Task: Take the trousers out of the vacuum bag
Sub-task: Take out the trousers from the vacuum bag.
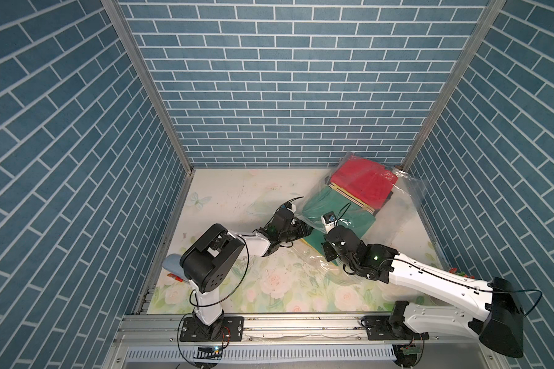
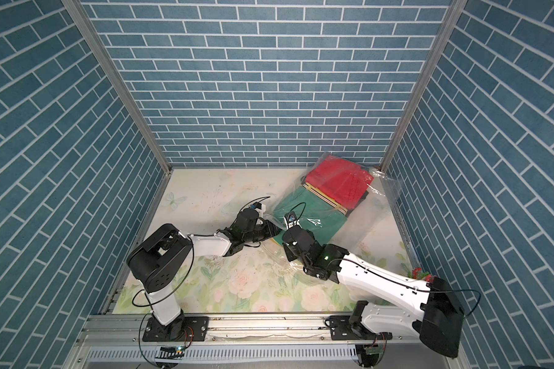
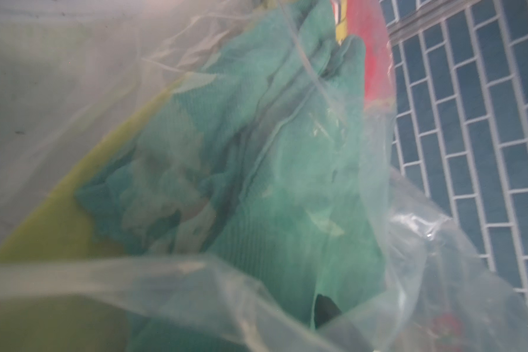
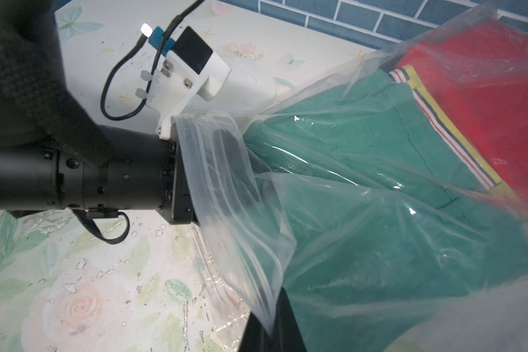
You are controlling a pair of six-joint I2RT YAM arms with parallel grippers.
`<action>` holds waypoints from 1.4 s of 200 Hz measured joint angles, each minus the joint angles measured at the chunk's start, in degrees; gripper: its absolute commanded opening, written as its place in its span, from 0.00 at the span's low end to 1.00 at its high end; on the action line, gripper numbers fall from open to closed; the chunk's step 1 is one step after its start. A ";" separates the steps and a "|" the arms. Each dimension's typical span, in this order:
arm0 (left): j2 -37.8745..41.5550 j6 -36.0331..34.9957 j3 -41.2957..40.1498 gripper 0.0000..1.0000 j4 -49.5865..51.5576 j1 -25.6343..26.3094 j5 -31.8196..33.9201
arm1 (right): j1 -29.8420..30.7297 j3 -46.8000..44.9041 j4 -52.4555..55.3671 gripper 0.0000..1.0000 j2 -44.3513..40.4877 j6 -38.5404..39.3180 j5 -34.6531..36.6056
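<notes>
Bag-emptying, reach phase. The bag [image 1: 410,188] lies at the far right corner of the table [image 1: 237,198], its mouth turned toward the table's middle. The trousers [image 1: 333,207] are all inside it as a folded stack. In both top views the green pair lies on top, reaching nearly to the mouth, with the red pair beneath it and showing at the closed end. A yellow pair [image 3: 58,219] shows under the green in the left wrist view.

The right gripper [image 4: 272,329] is closed, with the bag's lip pinched between its fingers. I judge that it holds this lip raised so the film does not sag onto the cloth, and so the bag cannot slide when a garment is drawn out.

The left gripper [image 4: 235,164] is pushed in through the mouth, and the zip strip [image 4: 195,158] drapes over its front. Its fingers show only as dark shapes through the crinkled film, a little over half open and closing; I cannot tell whether they touch the green cloth just ahead.

No garment is out yet. I judge the green pair the likely first catch, being nearest the mouth. The slack film may be caught along with the cloth.
</notes>
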State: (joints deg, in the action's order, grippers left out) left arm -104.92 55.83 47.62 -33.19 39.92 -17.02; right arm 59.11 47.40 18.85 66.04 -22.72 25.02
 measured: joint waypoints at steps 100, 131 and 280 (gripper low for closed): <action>-1.44 8.33 -4.85 0.38 -14.29 0.28 -1.44 | -0.02 0.00 -0.02 0.00 0.00 -0.02 -0.04; 1.09 7.21 -4.59 0.48 -10.67 0.96 -0.85 | -0.02 -0.02 -0.04 0.00 0.00 -0.02 -0.09; 0.48 7.37 -6.14 0.00 -14.21 2.08 -1.05 | -0.42 -0.22 -1.09 0.00 0.04 -1.40 -0.72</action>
State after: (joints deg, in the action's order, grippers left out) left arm -104.44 63.20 41.47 -47.40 42.00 -18.06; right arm 58.70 47.18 17.76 66.08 -24.12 24.29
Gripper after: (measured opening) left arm 0.147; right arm 0.057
